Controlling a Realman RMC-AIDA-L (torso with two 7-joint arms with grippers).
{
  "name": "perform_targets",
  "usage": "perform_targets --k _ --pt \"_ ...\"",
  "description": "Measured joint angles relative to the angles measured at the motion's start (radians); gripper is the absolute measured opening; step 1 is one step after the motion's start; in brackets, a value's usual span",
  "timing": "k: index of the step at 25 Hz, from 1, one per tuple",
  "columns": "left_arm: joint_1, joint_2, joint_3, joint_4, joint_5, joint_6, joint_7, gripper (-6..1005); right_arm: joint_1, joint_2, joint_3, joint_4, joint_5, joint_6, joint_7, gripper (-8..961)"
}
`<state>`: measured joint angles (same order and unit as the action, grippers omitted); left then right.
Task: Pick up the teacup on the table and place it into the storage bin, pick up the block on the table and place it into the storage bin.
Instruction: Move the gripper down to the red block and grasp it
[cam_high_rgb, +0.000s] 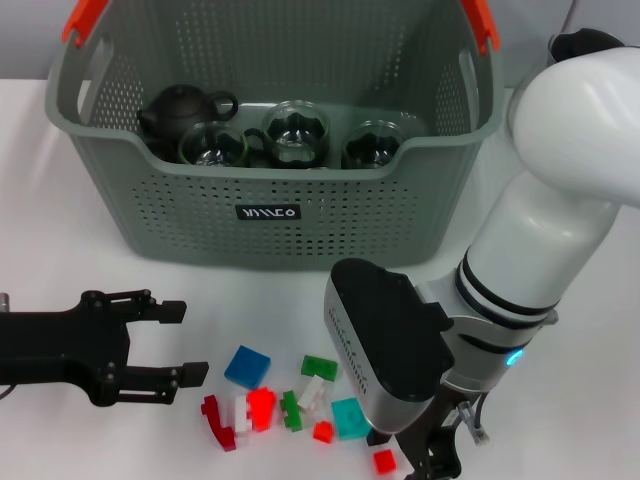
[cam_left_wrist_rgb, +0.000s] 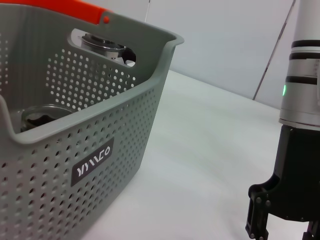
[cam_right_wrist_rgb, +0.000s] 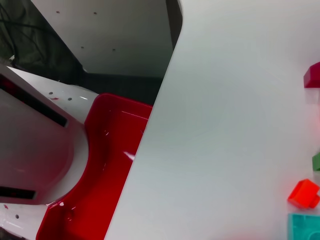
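Note:
The storage bin (cam_high_rgb: 270, 215) stands at the back of the table, and its perforated wall and label take up the left half of the left wrist view (cam_left_wrist_rgb: 90, 165). Inside it are three glass teacups (cam_high_rgb: 296, 132) and a dark teapot (cam_high_rgb: 178, 108); no teacup shows on the table. Loose blocks lie near the front edge: blue (cam_high_rgb: 247, 366), green (cam_high_rgb: 319, 367), red (cam_high_rgb: 260, 408), teal (cam_high_rgb: 349, 417). My left gripper (cam_high_rgb: 185, 343) is open and empty just left of the blocks. My right gripper (cam_high_rgb: 432, 462) hangs low at the blocks' right end, close to a small red block (cam_high_rgb: 384, 461), largely hidden by its wrist.
The bulky white right arm (cam_high_rgb: 560, 200) stands over the table's right side, beside the bin. In the right wrist view the table edge (cam_right_wrist_rgb: 150, 125) runs past a red part (cam_right_wrist_rgb: 100, 165) below it, with red (cam_right_wrist_rgb: 304, 193) and teal (cam_right_wrist_rgb: 304, 227) blocks nearby.

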<state>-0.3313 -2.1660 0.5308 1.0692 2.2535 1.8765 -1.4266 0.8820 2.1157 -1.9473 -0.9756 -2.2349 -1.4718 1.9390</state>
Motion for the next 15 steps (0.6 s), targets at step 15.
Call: perform_targets --k 15 --pt "-0.003 0.000 -0.001 -0.010 0.000 -0.001 -0.001 827 0.000 0.001 -0.002 0.000 0.000 0.000 0.000 605"
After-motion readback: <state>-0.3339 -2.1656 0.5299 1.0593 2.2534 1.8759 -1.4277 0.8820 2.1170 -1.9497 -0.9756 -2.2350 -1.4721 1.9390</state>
